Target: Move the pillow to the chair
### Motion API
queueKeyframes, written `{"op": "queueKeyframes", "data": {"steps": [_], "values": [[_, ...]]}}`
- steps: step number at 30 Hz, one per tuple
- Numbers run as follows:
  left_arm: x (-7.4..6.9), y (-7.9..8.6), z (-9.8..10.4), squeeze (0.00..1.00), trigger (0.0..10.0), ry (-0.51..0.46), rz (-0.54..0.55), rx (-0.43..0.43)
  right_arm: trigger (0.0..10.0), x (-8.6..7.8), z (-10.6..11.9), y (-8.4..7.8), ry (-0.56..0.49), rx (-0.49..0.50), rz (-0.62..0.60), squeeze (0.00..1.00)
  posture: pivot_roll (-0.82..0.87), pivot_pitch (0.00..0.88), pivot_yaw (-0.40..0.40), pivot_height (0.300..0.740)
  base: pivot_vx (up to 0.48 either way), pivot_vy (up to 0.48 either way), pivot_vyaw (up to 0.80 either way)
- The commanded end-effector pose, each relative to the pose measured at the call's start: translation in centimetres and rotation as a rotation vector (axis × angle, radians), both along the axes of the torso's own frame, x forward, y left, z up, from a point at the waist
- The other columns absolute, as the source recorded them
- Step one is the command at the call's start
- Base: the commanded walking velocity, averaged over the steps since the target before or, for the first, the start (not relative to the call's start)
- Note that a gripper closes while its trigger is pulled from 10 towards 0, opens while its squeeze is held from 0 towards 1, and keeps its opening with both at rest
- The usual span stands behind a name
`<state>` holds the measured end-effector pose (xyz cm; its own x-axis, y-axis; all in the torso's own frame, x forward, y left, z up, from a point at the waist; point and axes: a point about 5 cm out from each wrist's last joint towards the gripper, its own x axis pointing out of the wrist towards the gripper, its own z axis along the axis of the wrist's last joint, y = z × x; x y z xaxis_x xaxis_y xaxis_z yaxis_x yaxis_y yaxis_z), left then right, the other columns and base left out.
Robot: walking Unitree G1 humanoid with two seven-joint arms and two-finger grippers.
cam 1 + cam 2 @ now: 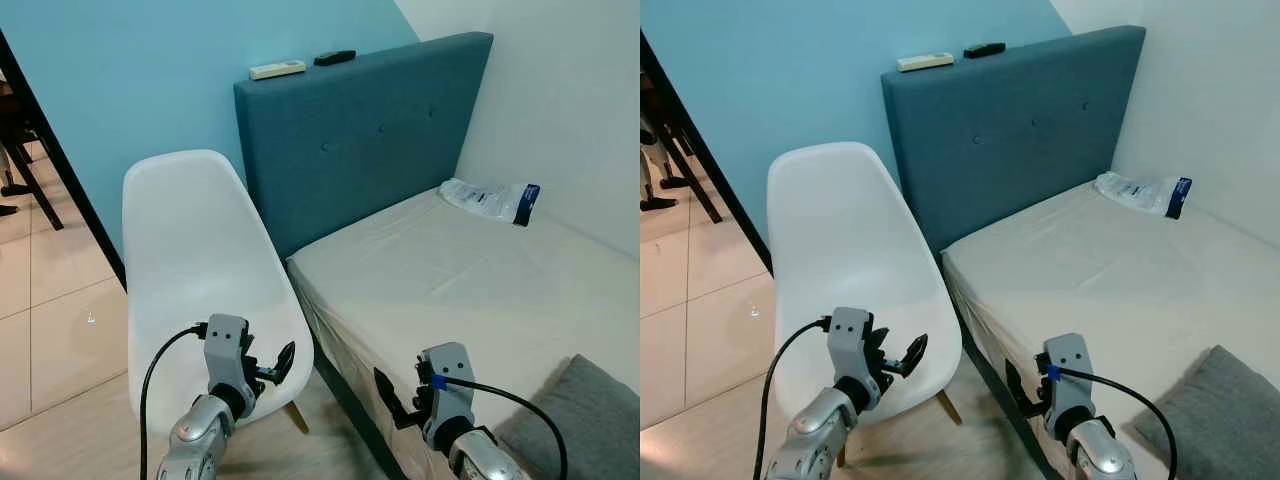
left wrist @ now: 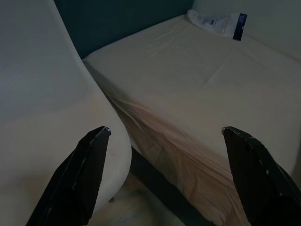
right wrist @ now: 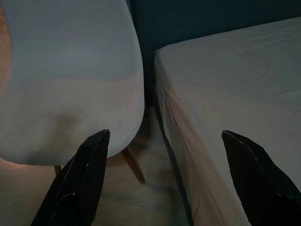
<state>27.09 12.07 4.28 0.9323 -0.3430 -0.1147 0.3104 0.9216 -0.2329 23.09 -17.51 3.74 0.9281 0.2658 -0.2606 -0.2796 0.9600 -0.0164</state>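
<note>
I have the bed (image 1: 470, 280) ahead on my right, its cream fitted sheet bare across the middle, with the teal padded headboard (image 1: 360, 130) standing against the blue wall. Just beside the bed on my left stands the white moulded chair (image 1: 195, 270) on wooden legs, its seat turned toward me with nothing on it. The grey pillow (image 1: 585, 415) lies on the near right corner of the mattress, well apart from the chair, and neither gripper touches it.

My left gripper (image 1: 282, 362) hovers low in front of the chair seat; through its wrist camera I see its two black fingers (image 2: 77, 176) spread wide, with the chair edge and the side of the mattress between them. My right gripper (image 1: 392, 398) hangs near the bed's near edge, left of the pillow, and its wrist camera likewise shows its fingers (image 3: 80, 181) wide apart, framing the gap between chair and bed.

Far back on the mattress, close to the white wall, lies a clear plastic packet (image 1: 490, 200) with a dark blue end. On top of the headboard rest a white remote (image 1: 277, 69) and a black remote (image 1: 334, 57), side by side.
</note>
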Motion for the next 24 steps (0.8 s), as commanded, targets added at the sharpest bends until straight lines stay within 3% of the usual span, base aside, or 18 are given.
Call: {"op": "queueKeyframes", "data": {"steps": [1,4,7,14,19,24], "values": [[-0.1,0.0,-0.5,0.0,10.0,0.033,0.009,-0.018,10.0,-0.4,-0.1,-0.4,0.012,-0.021,-0.012,0.0,-0.07,0.053,0.001,0.74,0.0,0.0,0.0],[0.1,-0.4,-0.7,0.0,10.0,0.043,0.003,-0.03,10.0,-0.6,-0.1,-0.8,0.017,-0.024,-0.026,0.0,-0.08,0.059,-0.001,0.74,0.0,0.0,0.0],[0.2,-1.9,-0.3,0.0,10.0,0.037,-0.048,-0.045,10.0,-0.9,0.2,-1.5,0.012,-0.034,-0.05,0.0,-0.09,0.071,0.0,0.74,0.0,0.0,0.0],[0.0,-2.5,-0.6,0.0,10.0,0.052,-0.066,-0.039,10.0,-0.8,0.2,-1.7,0.003,-0.034,-0.067,0.0,-0.09,0.062,0.015,0.74,0.0,0.0,0.0],[-0.1,-2.3,-0.9,0.0,10.0,0.063,-0.065,-0.034,10.0,-0.8,0.2,-1.9,0.005,-0.031,-0.083,0.0,-0.09,0.055,0.02,0.74,0.0,0.0,0.0],[-0.7,-0.5,-2.2,0.0,10.0,0.105,-0.004,0.024,10.0,-0.5,0.2,-2.3,0.008,-0.028,-0.094,0.0,-0.07,0.043,0.011,0.74,0.0,0.0,0.0]]}}
